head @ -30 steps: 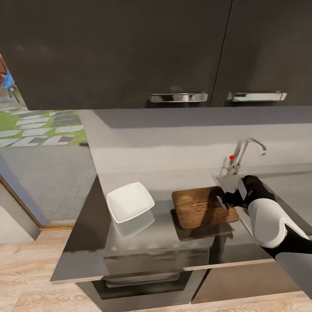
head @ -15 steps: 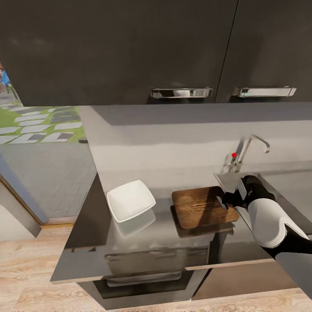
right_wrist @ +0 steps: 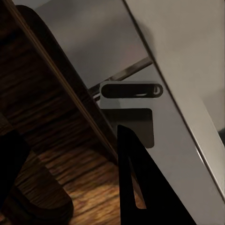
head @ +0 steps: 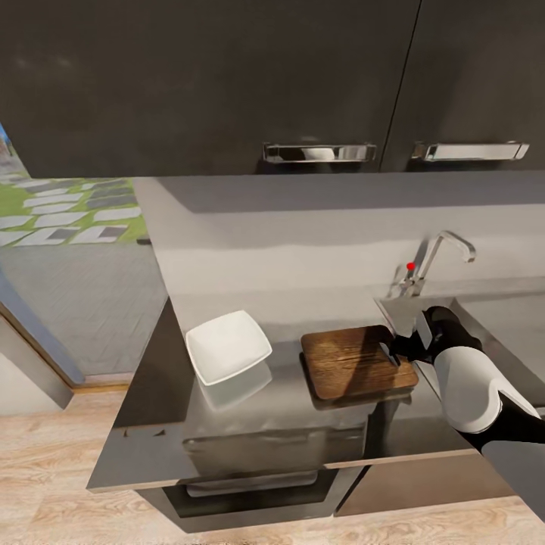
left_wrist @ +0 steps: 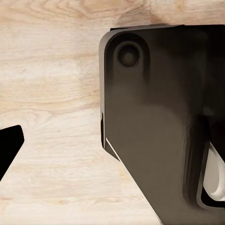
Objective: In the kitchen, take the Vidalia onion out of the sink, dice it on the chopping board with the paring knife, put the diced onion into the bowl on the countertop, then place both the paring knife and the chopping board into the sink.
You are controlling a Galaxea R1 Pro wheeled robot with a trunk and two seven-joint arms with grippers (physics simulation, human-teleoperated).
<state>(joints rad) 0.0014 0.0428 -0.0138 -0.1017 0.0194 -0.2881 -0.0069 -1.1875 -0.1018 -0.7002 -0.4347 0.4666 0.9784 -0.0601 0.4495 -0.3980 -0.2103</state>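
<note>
The dark brown chopping board [head: 352,363] hangs slightly above the glossy countertop [head: 151,393], with its reflection just under it. My right gripper [head: 395,352] is shut on the board's right edge, beside the sink [head: 393,309]. The right wrist view shows the wood grain of the chopping board [right_wrist: 42,108] between the dark fingers of my right gripper [right_wrist: 70,145]. The white squarish bowl [head: 227,347] rests on the countertop left of the board. One black fingertip [left_wrist: 9,145] of my left gripper hangs over wooden floor. The onion and paring knife are out of view.
A chrome tap [head: 446,250] with a red knob [head: 411,266] rises behind the sink. Dark wall cabinets [head: 227,83] hang overhead with steel handles [head: 318,153]. An oven front [head: 250,469] sits under the countertop. A glass door on the left opens onto a patio [head: 68,219].
The head view has shifted a little, moving the scene mainly upward. The board stays in my right gripper, and the gap to its reflection looks narrower than before.
</note>
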